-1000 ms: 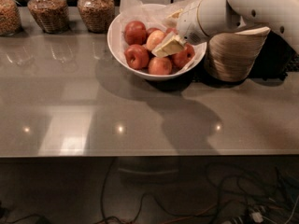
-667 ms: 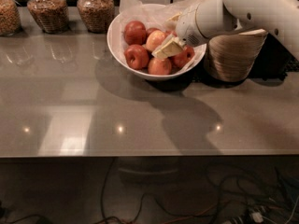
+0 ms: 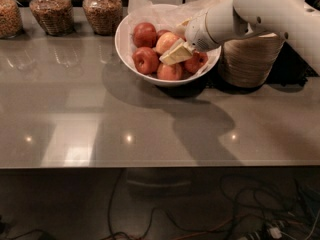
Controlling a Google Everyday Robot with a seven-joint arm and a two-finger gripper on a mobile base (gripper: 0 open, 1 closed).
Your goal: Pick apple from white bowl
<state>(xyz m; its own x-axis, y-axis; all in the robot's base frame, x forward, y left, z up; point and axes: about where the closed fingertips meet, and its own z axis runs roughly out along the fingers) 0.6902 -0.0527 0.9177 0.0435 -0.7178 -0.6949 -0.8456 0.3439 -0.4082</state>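
The white bowl [image 3: 121,46] stands at the back middle of the grey table, lined with crinkled white paper [image 3: 145,8]. It holds several red apples, among them one at the far left [image 3: 144,34], one at the front left [image 3: 146,60] and a paler one in the middle [image 3: 166,40]. My gripper [image 3: 176,53] reaches in from the right on a white arm [image 3: 260,11]. Its cream tip is down among the apples, against the pale apple and above the front apple [image 3: 169,72]. The arm hides the bowl's right side.
A stack of tan paper bowls [image 3: 250,61] stands just right of the white bowl, under the arm. Three glass jars of grain [image 3: 50,9] line the back left. The table's front edge [image 3: 150,166] runs across, with cables on the floor below.
The gripper has edged slightly left and lower among the apples. The bowl and apples look unmoved.
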